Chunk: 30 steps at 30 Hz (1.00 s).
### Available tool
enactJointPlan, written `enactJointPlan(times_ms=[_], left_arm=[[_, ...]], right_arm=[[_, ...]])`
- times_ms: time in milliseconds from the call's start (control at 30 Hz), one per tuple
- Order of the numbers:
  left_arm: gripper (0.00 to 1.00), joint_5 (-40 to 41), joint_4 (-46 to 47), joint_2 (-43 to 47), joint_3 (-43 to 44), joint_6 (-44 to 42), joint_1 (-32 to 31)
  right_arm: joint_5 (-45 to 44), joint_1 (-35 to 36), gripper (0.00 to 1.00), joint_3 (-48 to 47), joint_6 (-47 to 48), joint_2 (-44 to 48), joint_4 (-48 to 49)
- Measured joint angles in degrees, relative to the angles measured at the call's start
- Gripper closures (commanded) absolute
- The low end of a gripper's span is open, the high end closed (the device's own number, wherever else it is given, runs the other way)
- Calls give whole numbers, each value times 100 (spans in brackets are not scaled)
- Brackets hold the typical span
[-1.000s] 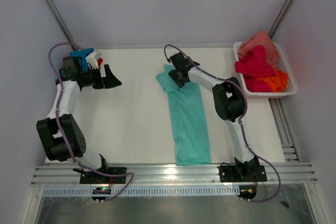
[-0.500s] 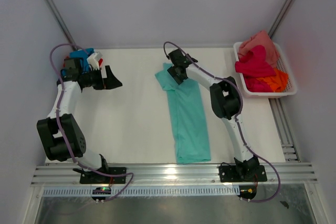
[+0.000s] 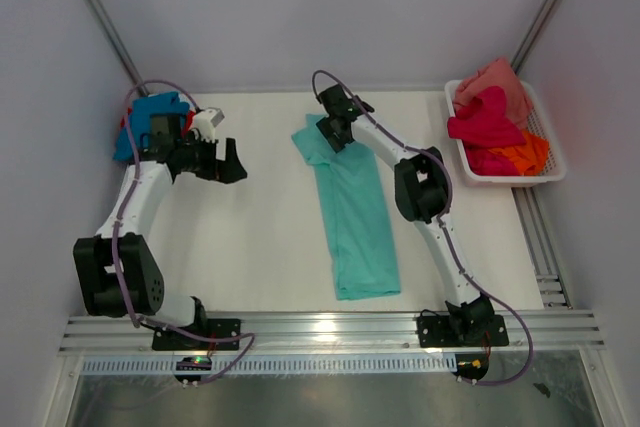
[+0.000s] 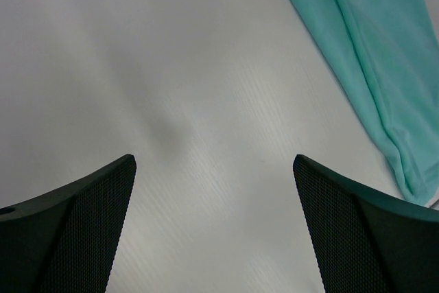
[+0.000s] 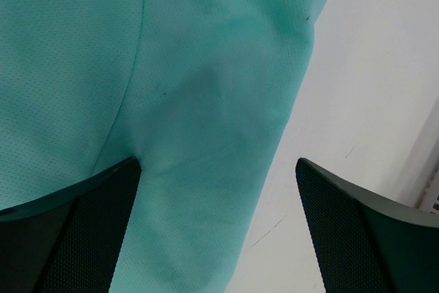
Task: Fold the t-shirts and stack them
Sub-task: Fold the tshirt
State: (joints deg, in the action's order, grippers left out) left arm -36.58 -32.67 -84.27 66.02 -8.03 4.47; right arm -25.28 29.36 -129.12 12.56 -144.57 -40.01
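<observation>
The mint-teal t-shirt (image 3: 352,209) lies folded into a long narrow strip down the middle of the table. My right gripper (image 3: 327,135) is open and presses down on the strip's far end, sliding the cloth along. In the right wrist view the gripper (image 5: 218,162) straddles the cloth's edge (image 5: 206,101), holding nothing. My left gripper (image 3: 233,163) is open and empty over bare table, left of the strip. In the left wrist view the gripper (image 4: 212,162) faces the table, with the teal shirt (image 4: 363,46) at the upper right. A blue t-shirt (image 3: 150,112) lies at the far left corner.
A white mesh basket (image 3: 510,180) stands at the far right, holding a salmon pink t-shirt (image 3: 495,82), a magenta one (image 3: 485,122) and an orange one (image 3: 525,155). Metal rails run along the table's near edge (image 3: 330,332).
My left gripper has moved away from the blue t-shirt, toward the right and nearer. My right gripper has shifted slightly toward the far edge of the table, sliding the teal strip along.
</observation>
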Motion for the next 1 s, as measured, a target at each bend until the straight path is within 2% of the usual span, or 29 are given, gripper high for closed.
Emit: enactJointPlan(times_ms=[100,267,533,800,1000], left_arm=[[1,490,-83,234,-129,-212,-610],[1,1386,-289,431,-293,-529,-2149],[1,2551,-358,116,-343,-702,-4409],[1,3156,-424,-935,-83,-765,-5823],[1,3722,-341,-1045,389,-778,-6815]], right_arm=[[83,-87,1,-129,-101,-61,-44],[208,-251,1,-247,-216,-109,-125],[319,-361,1,-273,-326,-109,-210],[446,-389,1,-417,-387,-179,-337],[579,-437,1,-448,-439,-184,-374]])
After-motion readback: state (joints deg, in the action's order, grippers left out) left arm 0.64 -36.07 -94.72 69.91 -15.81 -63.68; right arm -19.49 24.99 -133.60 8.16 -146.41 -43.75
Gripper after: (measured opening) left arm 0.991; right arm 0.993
